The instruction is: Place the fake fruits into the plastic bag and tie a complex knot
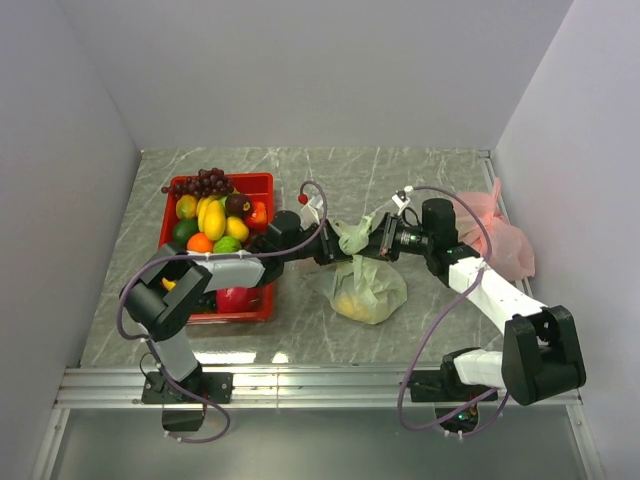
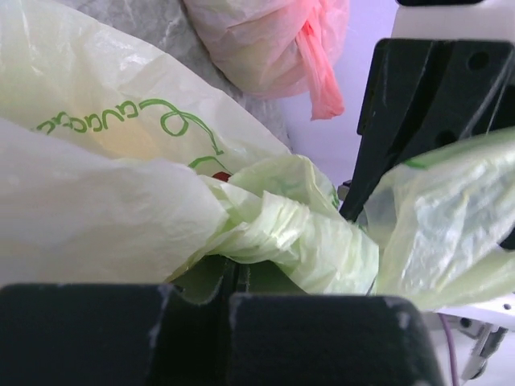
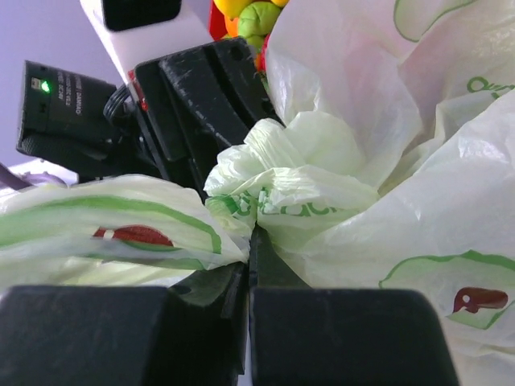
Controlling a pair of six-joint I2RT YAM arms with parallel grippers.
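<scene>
The pale-green plastic bag [image 1: 366, 288] with avocado print sits mid-table with yellow fruit showing through it. Its handle loops are twisted into a knot [image 1: 352, 238] above it. My left gripper [image 1: 330, 247] is shut on the left handle end; my right gripper [image 1: 376, 243] is shut on the right one. The knot fills the left wrist view [image 2: 282, 233] and the right wrist view [image 3: 282, 181], just past the closed jaws. Many fake fruits [image 1: 212, 215] remain in the red basket [image 1: 262, 184] at the left: purple grapes, yellow mangoes, an orange, a green lime.
A pink plastic bag [image 1: 500, 235] lies at the right wall behind my right arm; it also shows in the left wrist view [image 2: 282, 40]. The red basket lies under my left arm. Grey walls close the table on three sides.
</scene>
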